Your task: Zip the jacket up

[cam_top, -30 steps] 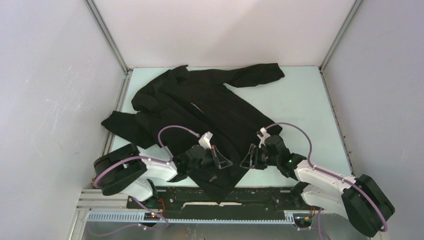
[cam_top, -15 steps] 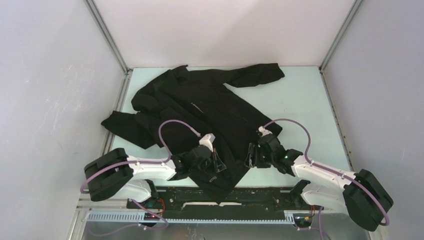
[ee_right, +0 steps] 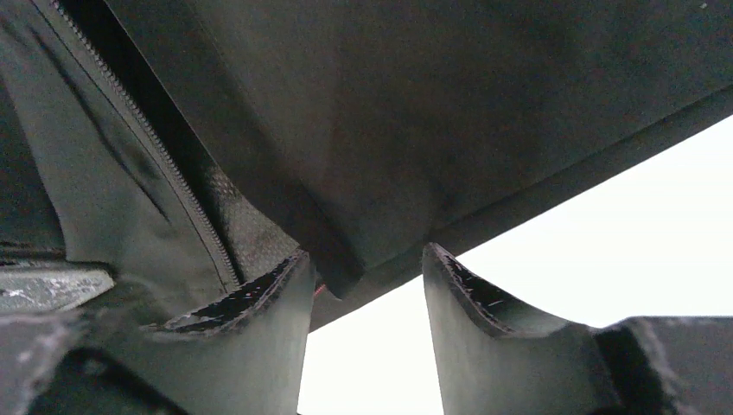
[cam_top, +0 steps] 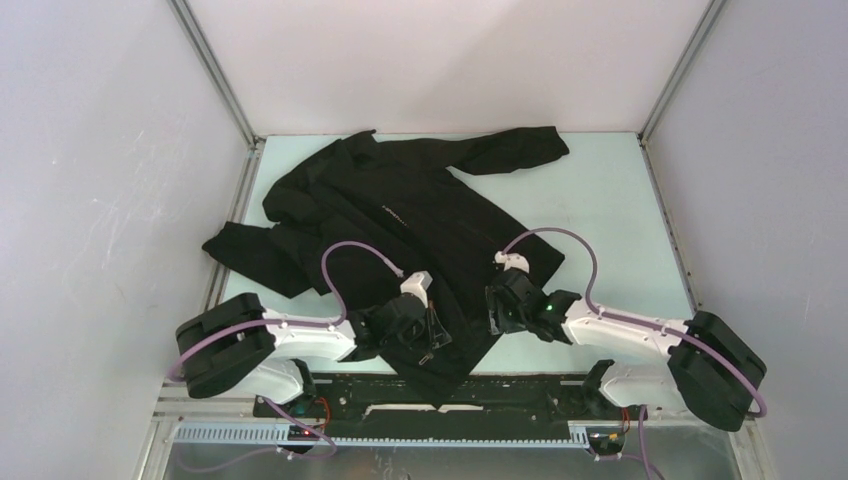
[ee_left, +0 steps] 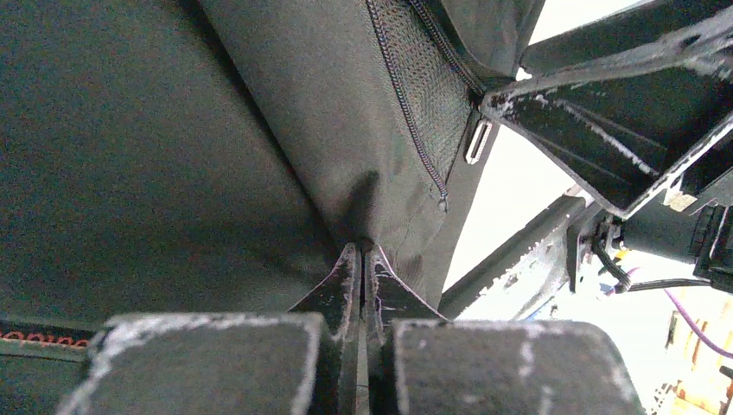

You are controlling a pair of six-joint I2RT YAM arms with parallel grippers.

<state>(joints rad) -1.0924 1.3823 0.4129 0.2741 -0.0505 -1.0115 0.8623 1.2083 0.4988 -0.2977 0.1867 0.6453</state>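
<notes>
The black jacket (cam_top: 400, 215) lies spread on the pale green table (cam_top: 610, 200), its hem hanging over the near edge. My left gripper (cam_top: 435, 326) is shut and empty, just over the jacket fabric near the hem, and in the left wrist view (ee_left: 361, 249) the cloth lies unpinched beneath its tips. A silvery zip pull (ee_left: 477, 141) and a line of zipper teeth (ee_left: 406, 112) lie just beyond it. My right gripper (cam_top: 494, 310) is open at the jacket's right hem; in the right wrist view (ee_right: 363, 259) the hem edge sits between the fingers (ee_right: 259, 298). Zipper teeth (ee_right: 147, 147) run along its left.
A black metal rail (cam_top: 440, 385) runs along the near table edge under the hanging hem. White walls with metal corner posts (cam_top: 215, 75) enclose the table. My right gripper's frame shows in the left wrist view (ee_left: 605, 130), close to the zip pull.
My right gripper has turned and shifted slightly at the jacket's right hem. My left gripper has stayed shut and come down towards the fabric, shifting only slightly.
</notes>
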